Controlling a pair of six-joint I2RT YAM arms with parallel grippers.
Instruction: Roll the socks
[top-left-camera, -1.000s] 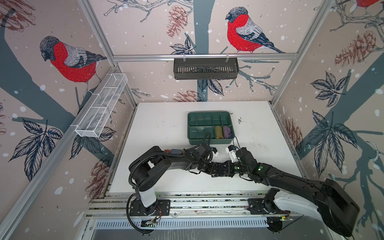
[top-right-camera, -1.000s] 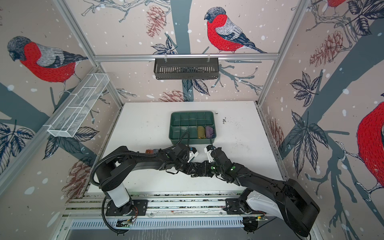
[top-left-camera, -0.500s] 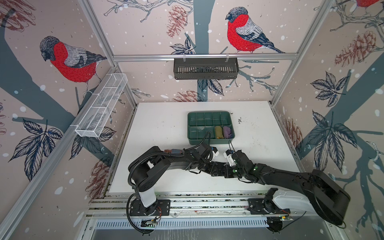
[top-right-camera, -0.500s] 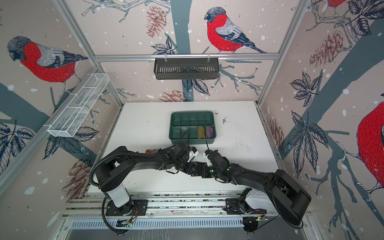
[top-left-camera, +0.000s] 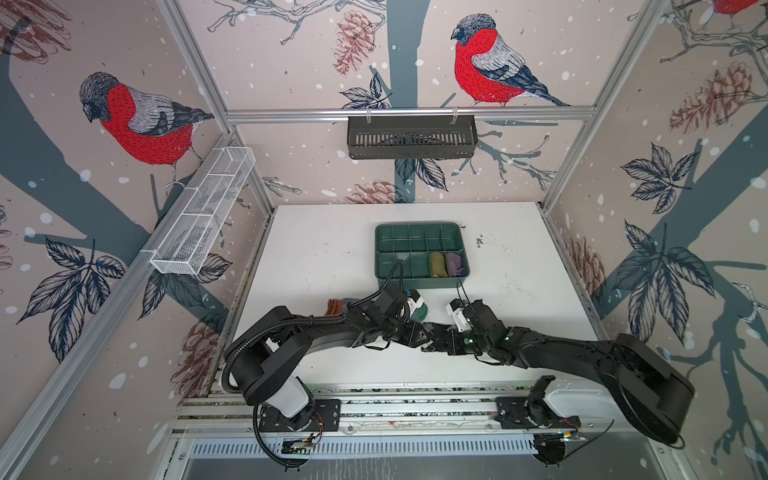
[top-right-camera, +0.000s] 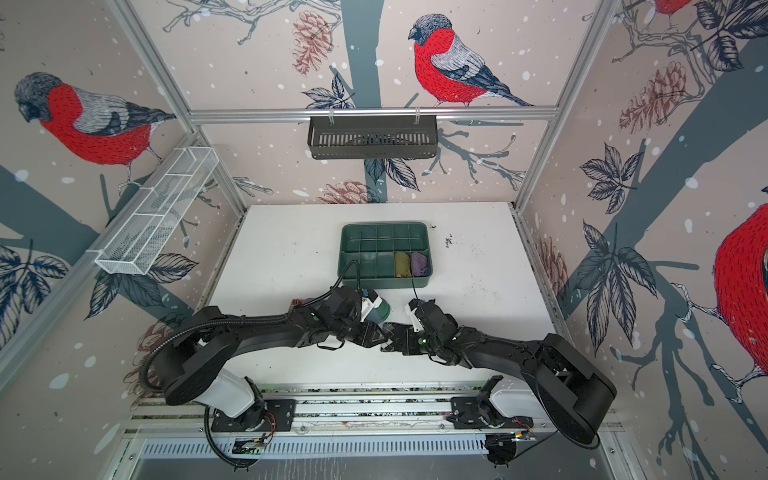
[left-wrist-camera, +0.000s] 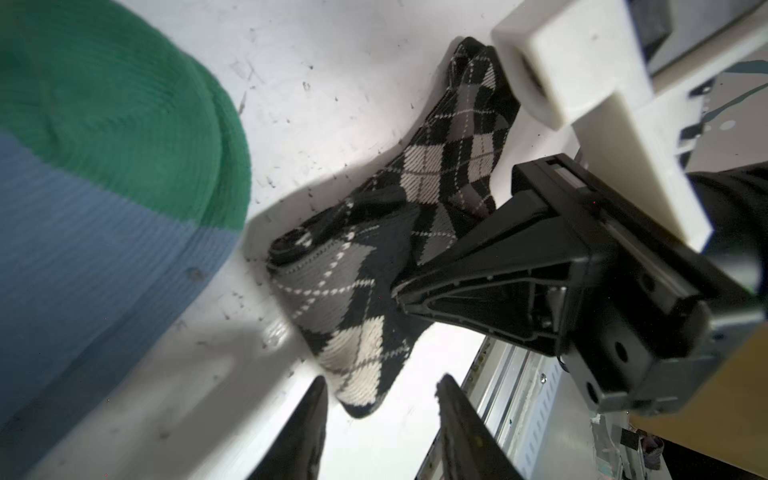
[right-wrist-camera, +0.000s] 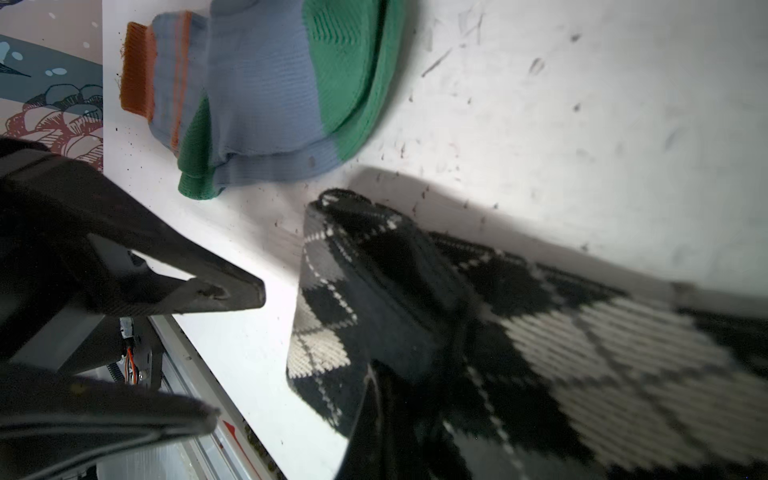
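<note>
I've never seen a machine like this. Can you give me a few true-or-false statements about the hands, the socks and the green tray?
1. The right hand pinches the argyle sock. True.
2. The left hand is clamped on the blue sock. False: it is open, gripping nothing.
3. The blue sock lies on top of the argyle sock. False: bare table shows between them.
4. The tray holds two rolled socks side by side. True.
5. Those two are red and white. False: they are an olive roll and a purple roll.
</note>
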